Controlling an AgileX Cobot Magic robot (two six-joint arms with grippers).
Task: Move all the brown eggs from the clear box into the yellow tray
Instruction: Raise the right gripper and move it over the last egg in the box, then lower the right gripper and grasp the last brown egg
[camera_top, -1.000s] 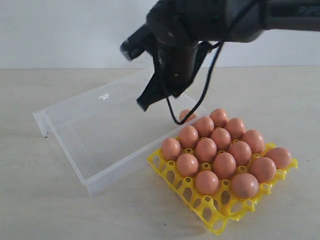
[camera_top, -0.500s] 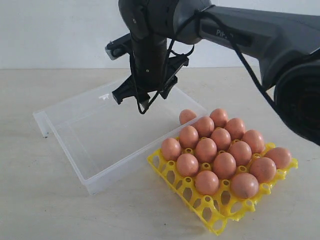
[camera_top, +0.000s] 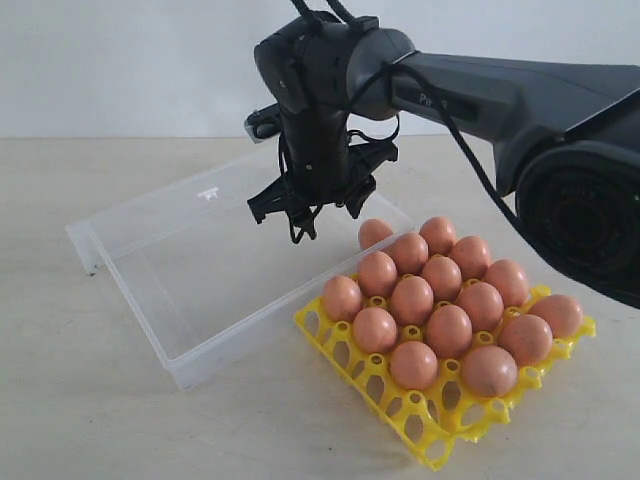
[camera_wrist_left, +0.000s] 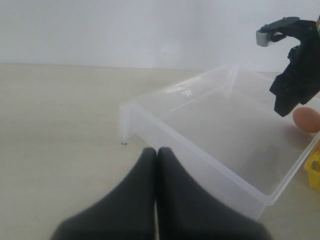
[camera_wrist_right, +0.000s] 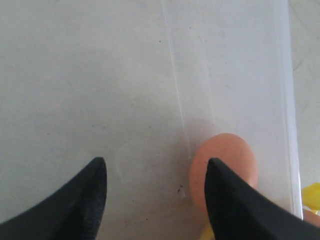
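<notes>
— Where is a smooth brown egg (camera_top: 372, 232) left to be seen?
— In the shallow clear plastic box (camera_top: 200, 280), at its 3 o'clock corner. The right tool (camera_top: 308, 208) is held spread just above it. The other brown eggs (camera_top: 448, 330) are seated in the bright yellow plastic tray (camera_top: 425, 425), at the box's 4 o'clock.
— And the left tool (camera_wrist_left: 156, 152)?
— Pressed together, over the counter (camera_wrist_left: 50, 125).

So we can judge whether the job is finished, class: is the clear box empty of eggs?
No, one brown egg lies inside the clear box, close against its side wall.
</notes>
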